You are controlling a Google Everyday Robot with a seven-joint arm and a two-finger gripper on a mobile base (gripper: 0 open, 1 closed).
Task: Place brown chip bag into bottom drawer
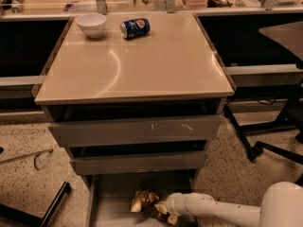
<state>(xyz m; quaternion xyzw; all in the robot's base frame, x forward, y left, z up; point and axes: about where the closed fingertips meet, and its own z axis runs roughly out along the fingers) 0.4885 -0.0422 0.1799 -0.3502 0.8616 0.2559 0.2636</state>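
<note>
The brown chip bag point(146, 202), crinkly dark brown with pale yellow ends, lies on the flat grey floor of the bottom drawer point(111, 202), which is pulled out below the two grey-fronted drawers. My white arm reaches in from the lower right. My gripper point(163, 208) is at the bag's right end, down inside the drawer and touching the bag.
A white bowl point(91, 24) and a blue soda can point(135, 27) on its side sit at the back of the beige cabinet top point(137, 65). Black chair legs point(265, 143) stand to the right. A dark bar point(52, 207) and a thin rod lie on the speckled floor at left.
</note>
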